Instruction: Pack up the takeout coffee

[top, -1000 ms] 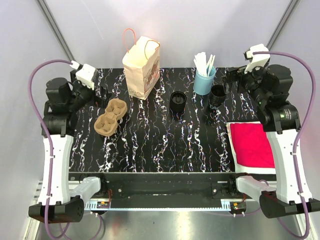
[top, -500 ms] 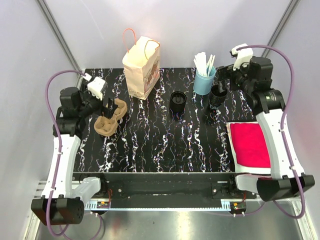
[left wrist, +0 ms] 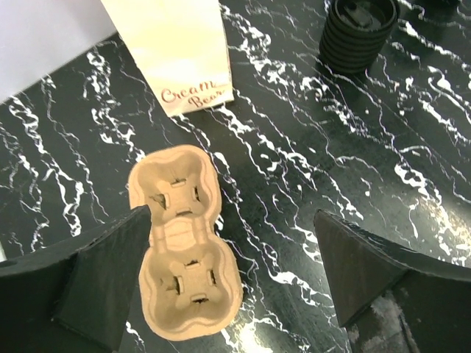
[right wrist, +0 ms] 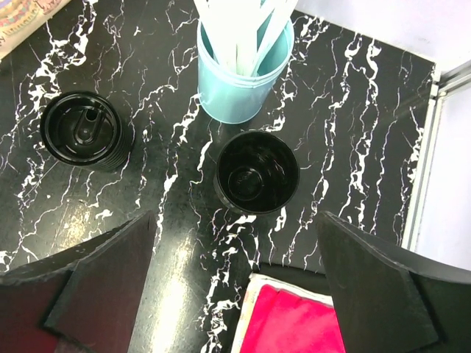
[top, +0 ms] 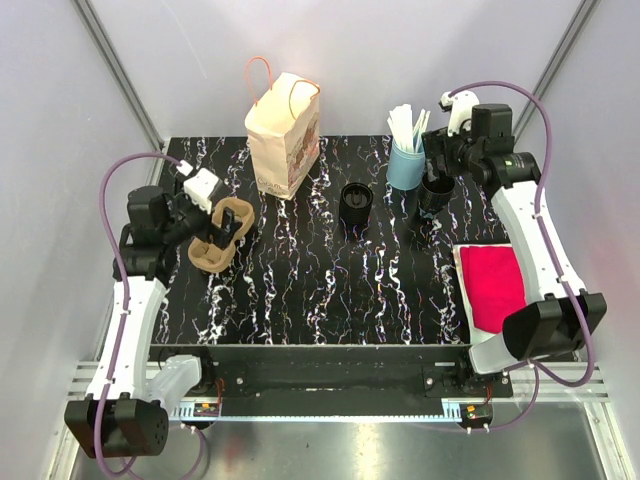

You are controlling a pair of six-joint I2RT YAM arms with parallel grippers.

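Note:
A brown two-cup cardboard carrier [top: 217, 234] [left wrist: 184, 243] lies on the black marble table at the left. My left gripper [top: 222, 222] [left wrist: 232, 276] hangs open above it, the carrier under its left finger side. A lidded black cup [top: 356, 205] [right wrist: 85, 131] stands mid-table. An open black cup without a lid [top: 434, 192] [right wrist: 256, 170] stands right of it. My right gripper [top: 436, 160] [right wrist: 235, 287] is open and empty above the open cup. A paper bag [top: 283, 135] [left wrist: 176, 51] stands upright at the back.
A light-blue holder [top: 408, 160] [right wrist: 243, 70] with white stirrers stands just behind the open cup. A red cloth on a white mat [top: 500, 285] [right wrist: 291, 323] lies at the right front. The table's back edge runs behind the bag.
My left gripper has moved right over the cardboard carrier. My right arm has swung left and down, bringing its gripper over the open black cup beside the blue holder.

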